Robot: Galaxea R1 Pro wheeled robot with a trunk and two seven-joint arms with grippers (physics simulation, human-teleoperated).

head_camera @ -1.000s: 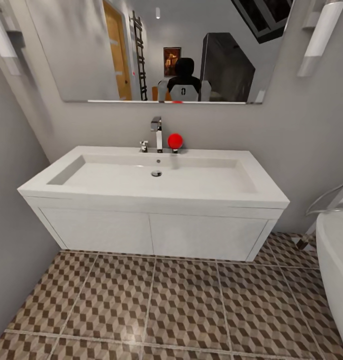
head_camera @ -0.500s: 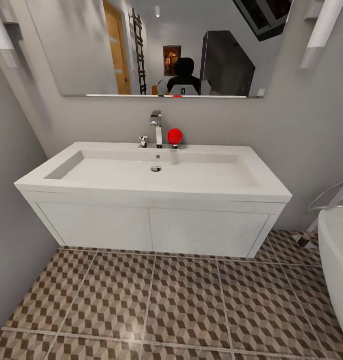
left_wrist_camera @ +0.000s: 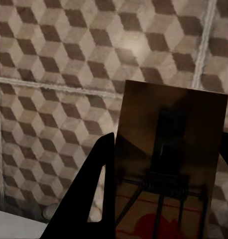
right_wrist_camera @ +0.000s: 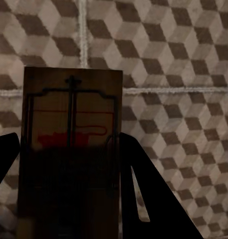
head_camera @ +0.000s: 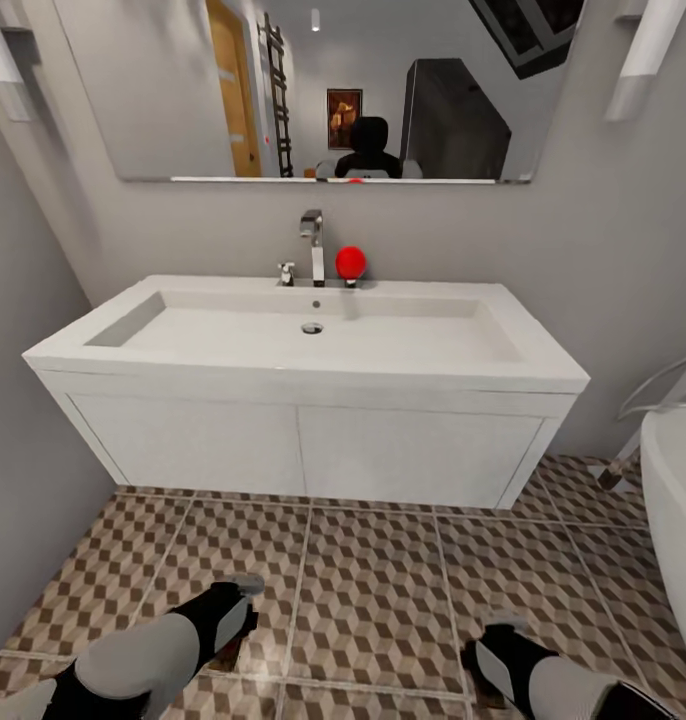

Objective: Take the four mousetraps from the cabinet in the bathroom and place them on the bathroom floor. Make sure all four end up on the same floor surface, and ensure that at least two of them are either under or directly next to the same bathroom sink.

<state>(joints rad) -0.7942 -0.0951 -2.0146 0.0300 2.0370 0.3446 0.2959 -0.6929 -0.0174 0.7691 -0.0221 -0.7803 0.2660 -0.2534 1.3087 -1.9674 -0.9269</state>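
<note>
Holding one trap each: left tool (left_wrist_camera: 159, 199) is clamped on a mousetrap (left_wrist_camera: 169, 164), fingers either side of the wooden board, spring wire and red print showing in the left wrist view. Right tool (right_wrist_camera: 69, 199) likewise clamped on a second mousetrap (right_wrist_camera: 71, 149). In the head view both tools, left (head_camera: 228, 625) and right (head_camera: 488, 665), hang low over the bathroom floor (head_camera: 373, 590), in front of the sink (head_camera: 313, 340) and its white vanity (head_camera: 303, 450), well short of the vanity front.

Step in hand, I'd judge: placing phase for these two; no traps seen lying on the tiles yet. Other two not accounted for.

Next move calls for lowering both tools toward the tiles, pref. closer in to the vanity base so the pair count as next to the sink, then parting the fingers w/ boards flat on the floor. Bathtub (head_camera: 678, 510) sits beside the sink on the right arm's side; keep clear.
</note>
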